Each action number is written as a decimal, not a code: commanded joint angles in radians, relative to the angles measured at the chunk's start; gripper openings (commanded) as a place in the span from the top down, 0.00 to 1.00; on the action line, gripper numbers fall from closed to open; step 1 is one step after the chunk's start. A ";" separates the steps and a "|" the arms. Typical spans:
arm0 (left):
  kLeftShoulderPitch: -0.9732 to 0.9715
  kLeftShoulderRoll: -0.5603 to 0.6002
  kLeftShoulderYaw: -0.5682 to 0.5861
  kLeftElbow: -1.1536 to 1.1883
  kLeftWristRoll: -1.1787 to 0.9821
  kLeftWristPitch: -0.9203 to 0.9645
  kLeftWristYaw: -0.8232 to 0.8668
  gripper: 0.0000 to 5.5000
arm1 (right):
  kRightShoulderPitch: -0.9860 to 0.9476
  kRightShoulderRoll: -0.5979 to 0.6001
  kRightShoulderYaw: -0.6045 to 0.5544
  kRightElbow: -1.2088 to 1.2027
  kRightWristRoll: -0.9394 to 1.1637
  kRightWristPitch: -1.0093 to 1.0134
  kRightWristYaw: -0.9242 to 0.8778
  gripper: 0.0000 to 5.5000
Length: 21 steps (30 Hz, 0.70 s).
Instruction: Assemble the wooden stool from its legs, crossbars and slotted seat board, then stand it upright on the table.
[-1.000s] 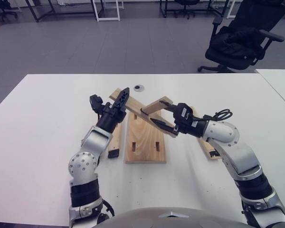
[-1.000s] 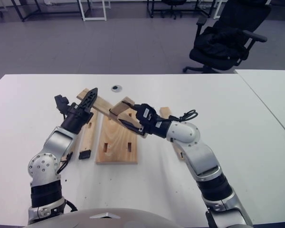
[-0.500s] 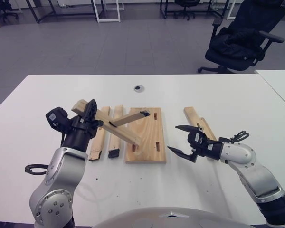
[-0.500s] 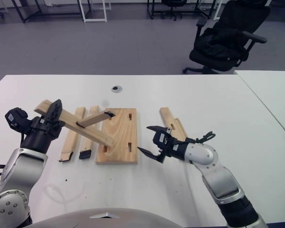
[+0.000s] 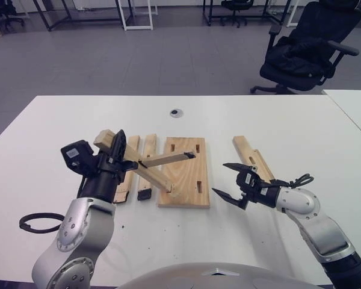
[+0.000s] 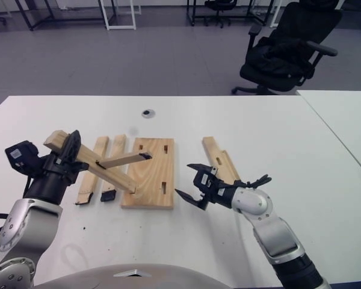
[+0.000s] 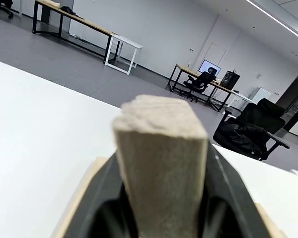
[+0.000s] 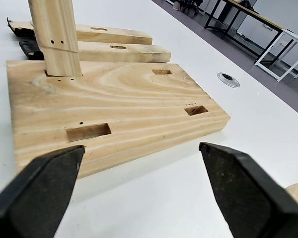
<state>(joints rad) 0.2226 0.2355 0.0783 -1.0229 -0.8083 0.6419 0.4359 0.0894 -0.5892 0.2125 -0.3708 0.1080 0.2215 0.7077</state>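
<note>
The slotted seat board (image 5: 190,180) lies flat mid-table. My left gripper (image 5: 116,158) is shut on the upper end of a wooden leg (image 5: 150,174), which slants down to the board's near-left corner. Its foot (image 8: 54,39) stands at a slot there. A crossbar (image 5: 168,159) sticks out from this leg over the board. Two more legs (image 5: 148,158) (image 5: 126,174) lie side by side left of the board. Another leg (image 5: 250,155) lies to its right. My right gripper (image 5: 221,179) hovers open just off the board's near-right corner, holding nothing.
A black cable grommet (image 5: 177,112) sits in the tabletop behind the board. A black cable loop (image 5: 36,223) hangs from my left arm. An office chair (image 5: 307,54) stands on the floor beyond the table. A second table (image 5: 355,108) adjoins on the right.
A second ago both grippers held the leg and crossbar above the board. The right gripper let go, opened and drew back to the right. The left arm pulled left and lowered the leg's foot onto the board.
</note>
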 commanded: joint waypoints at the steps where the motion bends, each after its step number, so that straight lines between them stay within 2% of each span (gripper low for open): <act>1: -0.049 0.090 -0.226 0.157 0.269 0.052 -0.048 0.82 | -0.026 0.031 0.008 -0.004 -0.031 0.012 -0.042 0.22; 4: -0.082 0.100 -0.358 0.265 0.448 -0.034 -0.096 0.82 | -0.021 0.035 0.002 0.023 -0.058 0.014 -0.066 0.22; 7: -0.149 0.066 -0.437 0.426 0.583 -0.159 -0.149 0.82 | -0.036 0.033 -0.013 0.107 -0.101 0.012 -0.109 0.22; 14: -0.314 -0.100 -0.414 0.710 0.695 -0.383 -0.157 0.81 | -0.102 0.077 -0.031 0.213 -0.136 -0.013 -0.169 0.22; 20: -0.352 -0.162 -0.369 0.676 0.720 -0.465 -0.191 0.81 | -0.113 0.105 -0.029 0.232 -0.140 -0.021 -0.179 0.22; 21: -0.359 -0.167 -0.365 0.657 0.717 -0.465 -0.204 0.74 | -0.113 0.110 -0.028 0.231 -0.140 -0.022 -0.178 0.22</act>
<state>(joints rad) -0.1430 0.0646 -0.3003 -0.3583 -0.1191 0.1499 0.2594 -0.0050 -0.4929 0.1874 -0.1367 -0.0342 0.2079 0.5338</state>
